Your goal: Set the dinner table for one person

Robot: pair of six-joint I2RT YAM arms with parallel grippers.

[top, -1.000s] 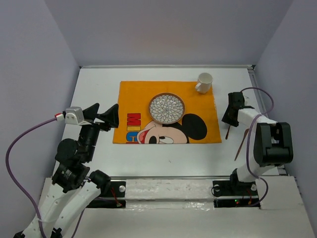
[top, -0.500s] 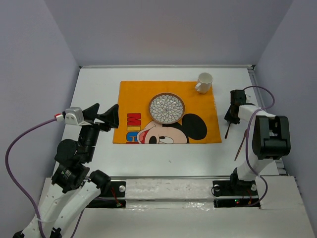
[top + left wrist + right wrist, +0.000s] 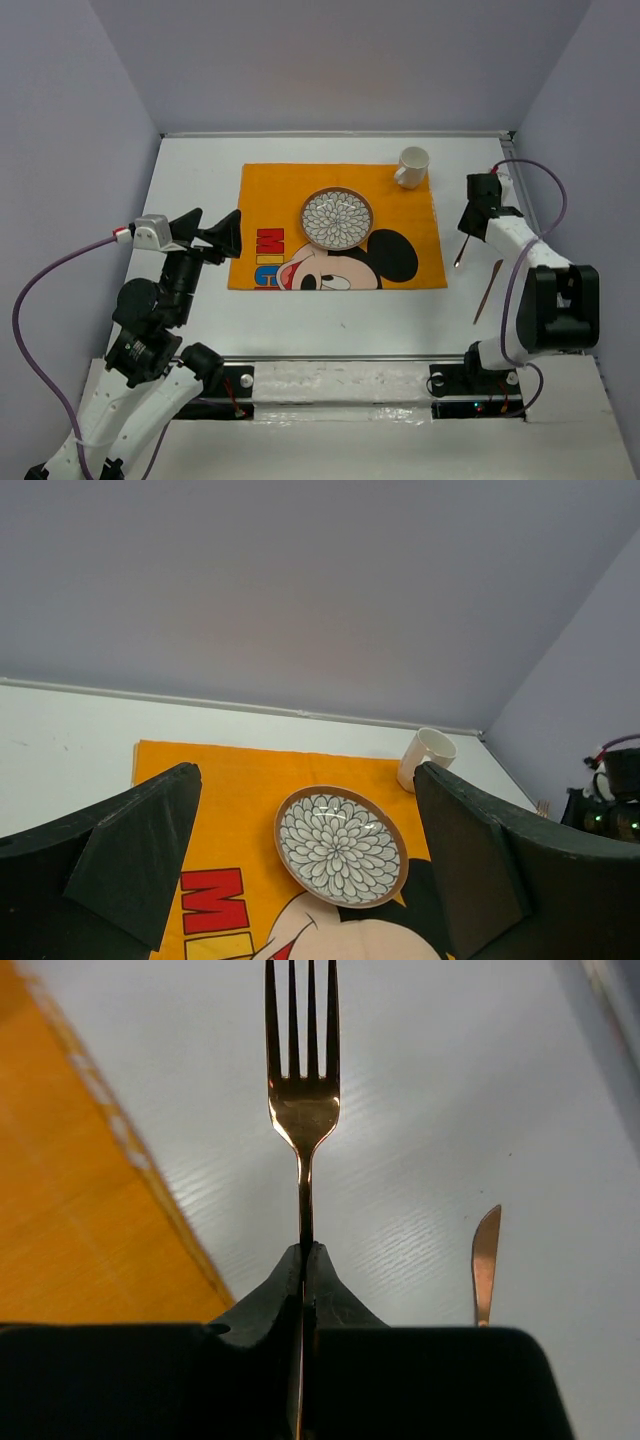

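Note:
On the white dinner table [image 3: 200, 180] lies an orange cartoon-mouse placemat [image 3: 275, 190] with a patterned plate [image 3: 337, 219] and a white mug [image 3: 412, 166] on it. My right gripper [image 3: 470, 222] is shut on a copper fork [image 3: 303, 1110], held above the table just right of the placemat, tines pointing away in the right wrist view. A copper knife [image 3: 487, 292] lies on the table to the right and also shows in the right wrist view [image 3: 485, 1260]. My left gripper [image 3: 212, 230] is open and empty at the placemat's left edge, raised above the table.
The table's metal edge rail [image 3: 510, 165] runs close along the right, behind my right arm. Grey walls enclose the back and both sides. In the left wrist view the plate [image 3: 340, 845] and mug [image 3: 424, 757] lie ahead.
My right gripper has lifted the fork off the table and drawn back toward the far right. The knife lies where it was. The left arm has not moved.

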